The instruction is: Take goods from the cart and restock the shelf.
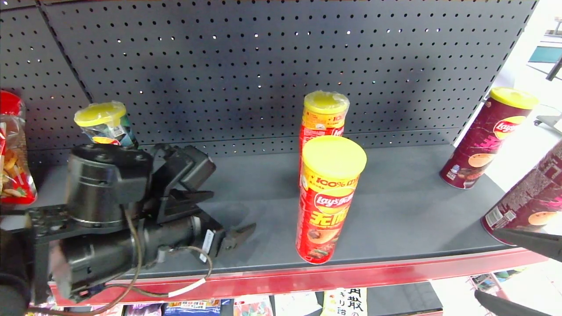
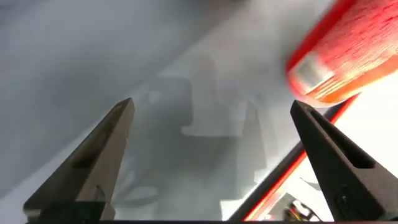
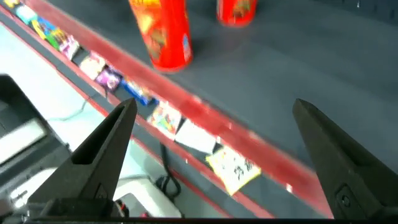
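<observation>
- The shelf [image 1: 404,219] is partly stocked. Two red cans stand upright in the middle, the front can [image 1: 329,197] near the red lip and the back can [image 1: 323,115] just behind it.
- A teal can [image 1: 105,125] stands at the back on the left, behind the left arm.
- A maroon can [image 1: 487,140] stands toward the right end. A second maroon can [image 1: 527,197] is at the right edge, near the lip; whether it sits fully on the shelf I cannot tell.
- A snack bag [image 1: 11,149] is at the far left.
- The left pincer [image 2: 211,102] is spread wide with nothing between its fingers. It hangs low over the shelf front, left of the front can and apart from it.
- The right pincer [image 3: 214,102] also gapes empty, off the shelf's front right corner and below the second maroon can.
- Several goods are placed and neither arm carries one, so a placing step looks finished and a fetch from the cart seems due next.
- Wide bare stretches lie between the cans, so restocking looks well short of done. How many goods wait to be fetched I cannot tell.
</observation>
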Motion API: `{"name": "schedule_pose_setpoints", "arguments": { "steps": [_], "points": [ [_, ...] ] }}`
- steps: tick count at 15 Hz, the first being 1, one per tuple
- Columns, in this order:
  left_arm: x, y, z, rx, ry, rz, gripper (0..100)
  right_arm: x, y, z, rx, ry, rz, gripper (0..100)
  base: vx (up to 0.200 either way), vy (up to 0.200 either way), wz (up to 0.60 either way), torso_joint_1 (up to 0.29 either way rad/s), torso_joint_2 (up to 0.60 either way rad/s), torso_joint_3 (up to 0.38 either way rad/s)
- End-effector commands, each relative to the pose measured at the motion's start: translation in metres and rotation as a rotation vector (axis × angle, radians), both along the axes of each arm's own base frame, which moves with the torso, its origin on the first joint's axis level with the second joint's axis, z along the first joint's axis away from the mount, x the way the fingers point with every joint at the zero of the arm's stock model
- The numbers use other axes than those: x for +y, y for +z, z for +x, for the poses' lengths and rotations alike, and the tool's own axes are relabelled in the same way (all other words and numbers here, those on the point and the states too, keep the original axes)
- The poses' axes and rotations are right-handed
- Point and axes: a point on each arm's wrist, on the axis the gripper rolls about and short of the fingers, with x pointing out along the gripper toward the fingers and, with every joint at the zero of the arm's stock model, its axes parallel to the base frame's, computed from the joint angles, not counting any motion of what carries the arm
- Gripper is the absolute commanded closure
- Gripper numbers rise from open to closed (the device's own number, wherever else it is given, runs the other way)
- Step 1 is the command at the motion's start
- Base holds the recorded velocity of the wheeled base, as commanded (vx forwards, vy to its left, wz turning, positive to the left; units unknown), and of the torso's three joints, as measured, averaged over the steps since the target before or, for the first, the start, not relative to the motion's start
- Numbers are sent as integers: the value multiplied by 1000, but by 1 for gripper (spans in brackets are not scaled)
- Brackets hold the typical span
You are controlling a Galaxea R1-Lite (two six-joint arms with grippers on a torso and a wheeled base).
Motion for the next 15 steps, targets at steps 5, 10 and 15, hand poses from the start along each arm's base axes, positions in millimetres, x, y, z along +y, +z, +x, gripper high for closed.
{"name": "schedule_pose_setpoints", "arguments": {
  "steps": [5, 10, 15],
  "points": [
    [93, 38, -102, -116, 205, 55, 0, -20, -1, -7, -21, -214, 9, 0, 0, 0, 0, 0, 0, 0],
    [114, 42, -100, -210, 352, 205, 0, -29, -1, -7, -27, -344, 8, 0, 0, 0, 0, 0, 0, 0],
    [117, 40, -108, -237, 359, 192, 0, -30, -5, -12, -38, -345, 11, 0, -200, 0, 0, 3, 4, 2]
  ]
}}
